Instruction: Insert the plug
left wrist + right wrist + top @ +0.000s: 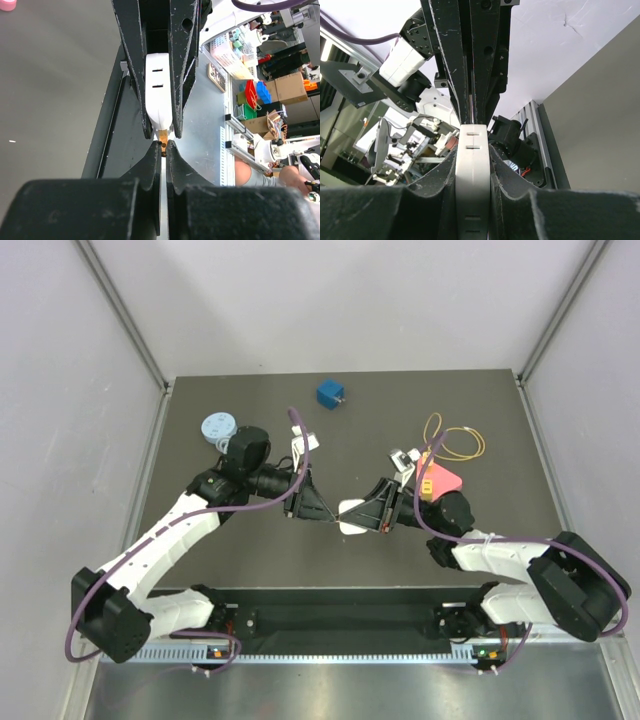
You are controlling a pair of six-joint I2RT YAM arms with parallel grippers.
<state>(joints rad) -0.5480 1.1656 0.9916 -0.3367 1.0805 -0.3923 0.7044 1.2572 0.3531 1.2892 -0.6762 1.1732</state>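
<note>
A white plug (352, 512) with slots in its face hangs over the mat's middle, held between both arms. In the right wrist view my right gripper (472, 150) is shut on its white body (472, 175), one finger on each flat side. In the left wrist view the same plug (159, 95) shows two slots, and a brass prong (163, 135) sticks out of its end. My left gripper (163, 145) is shut, with its tips pinching that prong. From above, the left gripper (325, 514) and the right gripper (357, 514) meet tip to tip.
A blue cube-shaped block (332, 393) lies at the back of the dark mat (250, 560). A pale blue round part (218, 426) sits at the back left. A pink piece (442, 480) and a yellow wire loop (455, 440) lie at the right.
</note>
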